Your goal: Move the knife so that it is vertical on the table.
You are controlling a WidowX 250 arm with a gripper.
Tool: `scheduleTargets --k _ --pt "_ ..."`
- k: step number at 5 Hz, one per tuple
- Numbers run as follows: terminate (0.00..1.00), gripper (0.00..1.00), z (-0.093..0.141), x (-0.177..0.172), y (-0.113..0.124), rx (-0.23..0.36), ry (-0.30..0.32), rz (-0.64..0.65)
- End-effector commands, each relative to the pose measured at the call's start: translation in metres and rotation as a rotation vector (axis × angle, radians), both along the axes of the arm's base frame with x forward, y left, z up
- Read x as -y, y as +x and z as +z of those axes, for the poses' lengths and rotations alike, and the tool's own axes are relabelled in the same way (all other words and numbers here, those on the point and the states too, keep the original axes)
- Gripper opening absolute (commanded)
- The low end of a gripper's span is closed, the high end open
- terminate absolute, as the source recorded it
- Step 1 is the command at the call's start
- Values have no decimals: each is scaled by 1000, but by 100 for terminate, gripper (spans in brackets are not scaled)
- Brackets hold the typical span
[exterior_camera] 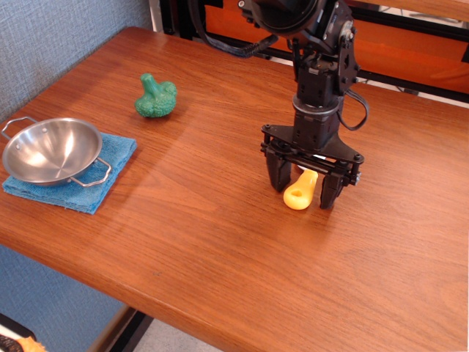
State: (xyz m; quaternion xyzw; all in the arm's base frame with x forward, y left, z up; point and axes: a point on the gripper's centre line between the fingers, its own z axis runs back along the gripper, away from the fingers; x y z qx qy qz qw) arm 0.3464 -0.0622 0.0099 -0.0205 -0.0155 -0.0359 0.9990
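The knife (300,192) lies on the reddish-brown table (220,242), right of centre. Its chunky yellow handle with the end hole points toward the front. The pale blade is hidden behind the gripper body. My gripper (303,187) hangs straight down over the knife. Its two black fingers (278,174) stand apart on either side of the handle, with a gap on each side. The gripper is open and holds nothing.
A green toy broccoli (154,97) sits at the back left. A steel bowl with handles (51,149) rests on a small blue cloth (84,183) at the left edge. The table's rounded front edge runs along the bottom.
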Motion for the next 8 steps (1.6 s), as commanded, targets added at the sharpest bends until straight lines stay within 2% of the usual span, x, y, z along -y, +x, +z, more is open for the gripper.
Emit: scheduleTargets --k 1,2,4,6,8 --pt "0 100 37 7 6 70 -1 -17" --pt "0 100 56 3 2 64 17 24" --pt "0 100 74 -58 -5 35 82 215" --pt "0 100 72 -108 7 12 95 331" --pt "0 100 72 -119 7 13 74 349"
